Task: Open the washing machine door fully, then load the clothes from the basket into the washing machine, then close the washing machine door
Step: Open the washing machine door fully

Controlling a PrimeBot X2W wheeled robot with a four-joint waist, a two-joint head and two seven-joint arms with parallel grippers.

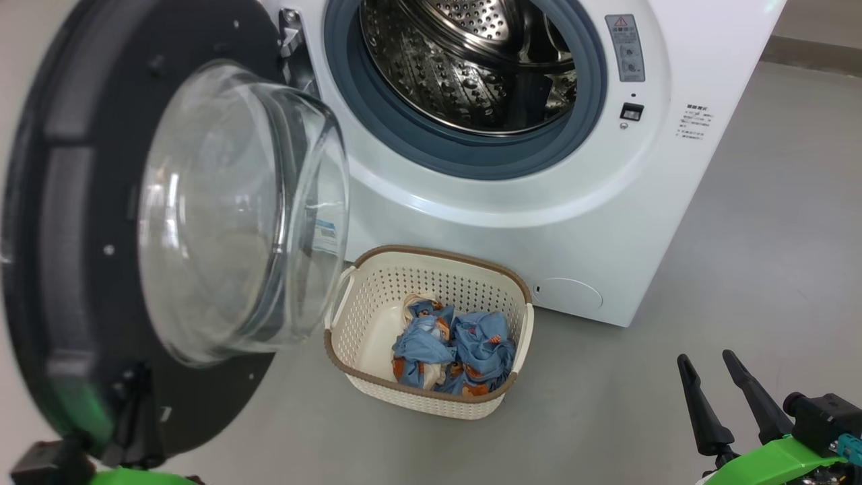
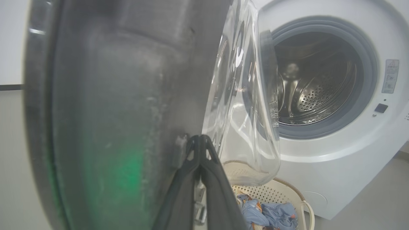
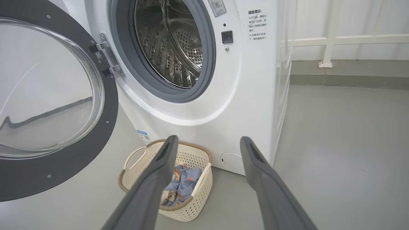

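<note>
Grey floor runs back to a wall w/ a white railing at its far edge. White washing machine stands near that edge, front toward the robot. Its door, black & round, is swung wide open on the robot's left. The door's glass bowl bulges toward the machine. Steel drum is exposed inside the blue-grey gasket, no fabric seen in it. Basket sits on the floor just in front of the machine, below the opening & right beside the door's lower edge. Clothes, blue w/ orange-brown print, lie bunched in the basket's right half, approx; cream bottom is bare on the other side. Left claw is closed, fingers pressed together w/ nothing between them, tips at the door's lower rim on its inner face; actual contact can't be confirmed. Right claw is spread wide & holds nothing. It hangs over bare floor well to the right of the basket, apart from the machine, fingers aimed toward the basket & the machine's lower front.
</note>
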